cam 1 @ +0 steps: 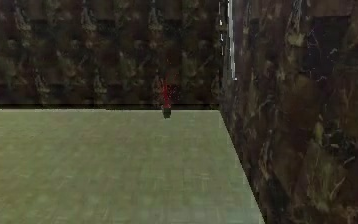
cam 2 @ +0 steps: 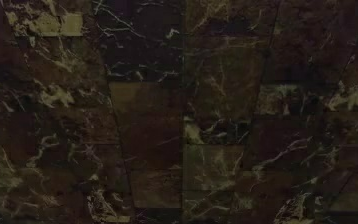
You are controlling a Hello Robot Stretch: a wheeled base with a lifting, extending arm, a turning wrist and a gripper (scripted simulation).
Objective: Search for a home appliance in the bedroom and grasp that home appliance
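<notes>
Apparently 1 small red thing w/ dark base (cam 1: 167, 98) is sitting by the dark marbled far wall (cam 1: 77, 55), prob. on the green floor's far edge; tool state: can't tell.

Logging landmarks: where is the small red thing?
Forward view, near the middle: the small red thing stands on the green floor at the foot of the far wall.

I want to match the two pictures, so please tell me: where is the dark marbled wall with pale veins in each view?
Forward view: the dark marbled wall with pale veins rises along the right side, beside the green floor; a small red thing stands at the back wall's foot.
Arm side view: that wall, probably the same one, stands near, in squarish panels.
Shared landmark: the pale veining on dark stone.
</notes>
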